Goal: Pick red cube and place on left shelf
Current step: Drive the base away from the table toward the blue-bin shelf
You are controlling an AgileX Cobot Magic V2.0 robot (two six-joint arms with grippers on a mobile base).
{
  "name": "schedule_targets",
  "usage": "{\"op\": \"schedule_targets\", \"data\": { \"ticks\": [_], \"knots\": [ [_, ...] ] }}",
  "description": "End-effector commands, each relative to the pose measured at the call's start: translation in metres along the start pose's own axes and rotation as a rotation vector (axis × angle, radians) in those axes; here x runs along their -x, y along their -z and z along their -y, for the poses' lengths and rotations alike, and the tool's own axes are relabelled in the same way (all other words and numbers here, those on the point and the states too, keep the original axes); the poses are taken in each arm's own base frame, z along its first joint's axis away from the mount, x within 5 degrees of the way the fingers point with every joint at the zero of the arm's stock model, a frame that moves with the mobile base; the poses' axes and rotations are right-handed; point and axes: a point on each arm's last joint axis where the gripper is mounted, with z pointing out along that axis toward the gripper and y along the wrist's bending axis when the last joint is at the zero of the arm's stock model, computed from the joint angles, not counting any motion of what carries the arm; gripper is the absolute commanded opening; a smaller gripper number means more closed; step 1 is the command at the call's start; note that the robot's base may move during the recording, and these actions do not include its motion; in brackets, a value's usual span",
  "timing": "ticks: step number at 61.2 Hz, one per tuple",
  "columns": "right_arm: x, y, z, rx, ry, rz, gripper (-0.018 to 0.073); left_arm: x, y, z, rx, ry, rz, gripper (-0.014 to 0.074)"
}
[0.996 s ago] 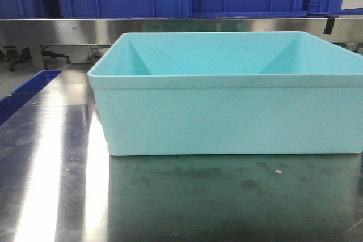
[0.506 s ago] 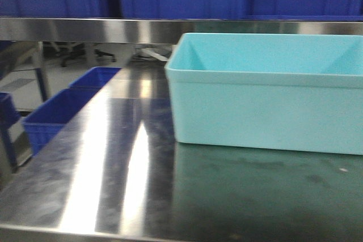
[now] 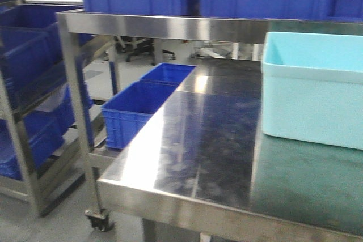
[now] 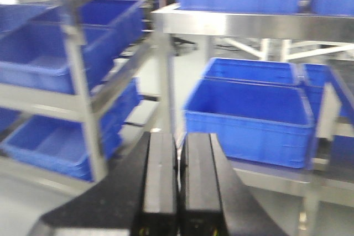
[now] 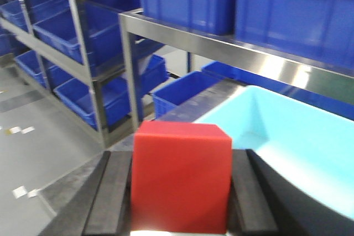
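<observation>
The red cube [image 5: 181, 178] fills the lower middle of the right wrist view, clamped between the black fingers of my right gripper [image 5: 181, 158], which is shut on it above the edge of the steel table [image 3: 210, 140]. My left gripper [image 4: 178, 142] is shut with nothing between its pads and points toward blue crates. The left shelf [image 3: 22, 100] is a steel rack loaded with blue bins, standing at the left of the front view; the shelf [image 4: 83, 98] also shows in the left wrist view and the shelf [image 5: 83, 42] in the right wrist view. Neither gripper shows in the front view.
A cyan bin [image 3: 312, 89] sits on the table at the right, and the bin [image 5: 298, 136] lies just beyond the held cube. Blue crates [image 3: 136, 111] rest on a low ledge left of the table. An upper steel shelf [image 3: 170, 26] carries more blue crates. Grey floor separates table and rack.
The front view has swung left: the cyan bin slid from the centre to the right edge, and the table's left corner, the low blue crates and the left rack came into view.
</observation>
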Motion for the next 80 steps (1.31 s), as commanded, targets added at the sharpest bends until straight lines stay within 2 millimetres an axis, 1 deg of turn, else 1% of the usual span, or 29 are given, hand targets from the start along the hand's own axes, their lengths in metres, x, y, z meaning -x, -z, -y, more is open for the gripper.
{"op": "schedule_targets", "data": {
  "ticks": [1, 5, 20, 37, 80],
  "knots": [
    [0.016, 0.002, 0.0, -0.004, 0.008, 0.105, 0.0099, 0.001, 0.0, 0.0, -0.008, 0.007, 0.079, 0.0102],
    [0.016, 0.002, 0.0, -0.004, 0.008, 0.105, 0.0099, 0.001, 0.0, 0.001, -0.011, 0.007, 0.079, 0.0102],
    [0.016, 0.002, 0.0, -0.004, 0.008, 0.105, 0.0099, 0.001, 0.001, 0.012, -0.208, 0.006, 0.074, 0.0102],
    [0.016, 0.002, 0.0, -0.004, 0.008, 0.105, 0.0099, 0.0, 0.003, 0.019, -0.349, 0.006, 0.071, 0.0102],
    [0.016, 0.002, 0.0, -0.004, 0.008, 0.106, 0.011, 0.0, 0.004, 0.02, -0.358, 0.006, 0.071, 0.0102]
  ]
}}
